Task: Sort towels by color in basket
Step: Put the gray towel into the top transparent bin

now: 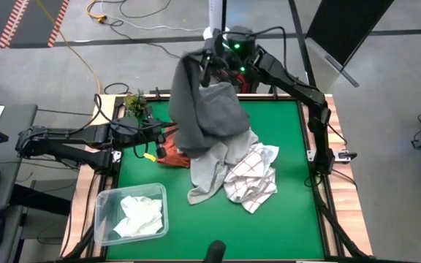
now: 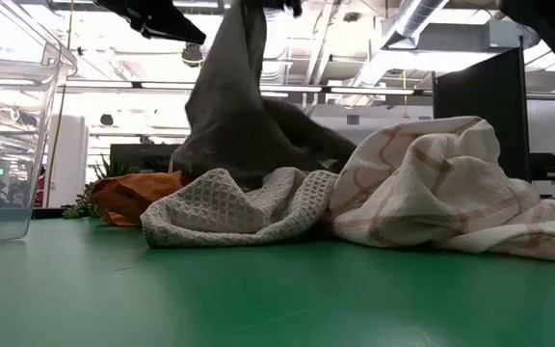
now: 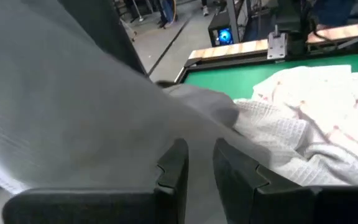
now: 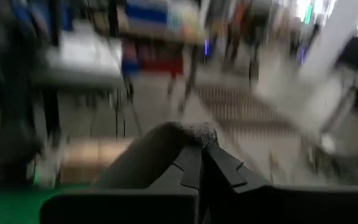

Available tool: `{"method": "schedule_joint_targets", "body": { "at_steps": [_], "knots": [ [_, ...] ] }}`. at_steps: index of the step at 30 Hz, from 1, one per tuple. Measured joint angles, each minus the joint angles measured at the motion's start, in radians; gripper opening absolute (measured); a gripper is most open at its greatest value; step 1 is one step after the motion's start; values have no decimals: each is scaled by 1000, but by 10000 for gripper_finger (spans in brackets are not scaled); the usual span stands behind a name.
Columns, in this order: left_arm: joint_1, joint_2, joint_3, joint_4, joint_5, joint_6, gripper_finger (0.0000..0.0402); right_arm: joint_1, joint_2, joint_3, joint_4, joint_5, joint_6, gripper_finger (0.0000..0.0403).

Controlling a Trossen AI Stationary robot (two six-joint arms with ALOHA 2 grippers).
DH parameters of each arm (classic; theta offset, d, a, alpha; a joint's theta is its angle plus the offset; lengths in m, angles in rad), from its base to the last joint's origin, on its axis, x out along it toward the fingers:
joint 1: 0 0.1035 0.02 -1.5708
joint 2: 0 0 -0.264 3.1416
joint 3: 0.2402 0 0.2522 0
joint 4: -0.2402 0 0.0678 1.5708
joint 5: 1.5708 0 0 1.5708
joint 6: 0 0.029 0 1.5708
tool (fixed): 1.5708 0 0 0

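Green table [image 2: 277, 299] carries the unsorted heap: light grey towel [image 2: 229, 207] beside red-grid towel [image 2: 432, 183]. Right gripper [image 1: 218, 62], clamped on the dark grey towel [image 1: 207, 102], holds one end up while the rest still lies on the heap. Left gripper [image 3: 197, 171], slightly parted and empty, waits near the heap.

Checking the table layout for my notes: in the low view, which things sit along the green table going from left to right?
Clear plastic bin → rust orange towel → light grey waffle towel → white towel with thin red grid lines. The hanging dark grey towel overlaps the middle, so I leave it out.
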Motion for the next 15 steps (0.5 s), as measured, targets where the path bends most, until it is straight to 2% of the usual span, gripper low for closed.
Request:
{"method": "schedule_joint_targets", "body": {
  "at_steps": [9,12,15],
  "knots": [
    [0,-3,0,-30,-139,5,66,-8,8,-10,-562,170,22,30],
    [0,-3,0,-24,-140,29,66,-17,14,-40,-680,179,69,30],
    [0,-3,0,-24,-140,41,66,-19,13,-113,-707,179,95,30]
  ]
}}
